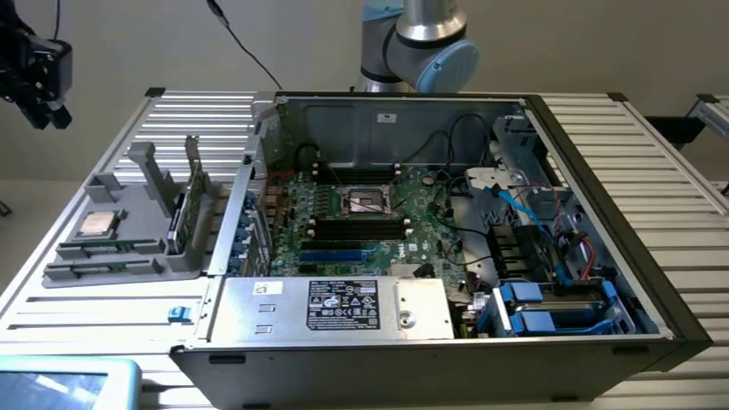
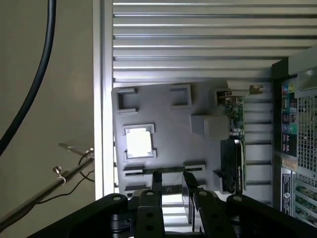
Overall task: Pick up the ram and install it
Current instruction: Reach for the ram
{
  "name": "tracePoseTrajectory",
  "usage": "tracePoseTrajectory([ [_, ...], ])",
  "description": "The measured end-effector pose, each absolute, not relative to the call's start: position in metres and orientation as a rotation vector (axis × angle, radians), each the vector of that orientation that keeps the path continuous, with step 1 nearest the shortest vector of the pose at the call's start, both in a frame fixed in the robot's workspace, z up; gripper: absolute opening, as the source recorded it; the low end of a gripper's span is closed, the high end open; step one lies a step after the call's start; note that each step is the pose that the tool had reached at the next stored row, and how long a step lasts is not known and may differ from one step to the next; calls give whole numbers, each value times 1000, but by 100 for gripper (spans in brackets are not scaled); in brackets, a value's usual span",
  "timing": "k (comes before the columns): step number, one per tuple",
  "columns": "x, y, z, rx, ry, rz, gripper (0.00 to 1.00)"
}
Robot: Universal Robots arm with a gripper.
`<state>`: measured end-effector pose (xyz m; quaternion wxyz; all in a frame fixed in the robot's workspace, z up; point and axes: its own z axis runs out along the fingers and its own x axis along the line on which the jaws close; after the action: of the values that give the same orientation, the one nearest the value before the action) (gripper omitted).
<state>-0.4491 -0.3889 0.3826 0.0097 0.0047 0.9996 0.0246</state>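
At ten o'clock in the exterior view, the black two-fingered gripper is seen raised above the ribbed aluminium table, well apart from everything on it. In the wrist view the gripper is shown with its fingers partly open and nothing held between them.

At nine o'clock from the open dark steel computer case, a grey moulded plastic tray is set on the table. The ram, a long narrow dark green stick, is laid flat in a slot along the tray's near edge, at six o'clock from the square silver processor chip. In the wrist view the ram is seen just beyond the fingertips, with the processor chip past it. A tall dark expansion card is stood upright at three o'clock from the chip, in the tray's right side.

Inside the case, a green motherboard is exposed. Its square metal processor socket is placed near the middle, and the row of long black memory slots is found at six o'clock from that socket. A silver power supply box with a black label is mounted along the case's near edge.
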Motion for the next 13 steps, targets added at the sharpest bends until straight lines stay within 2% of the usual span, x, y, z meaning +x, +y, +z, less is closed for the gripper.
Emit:
tracePoseTrajectory([
  [13,-449,-389,383,-353,3107,80,30],
])
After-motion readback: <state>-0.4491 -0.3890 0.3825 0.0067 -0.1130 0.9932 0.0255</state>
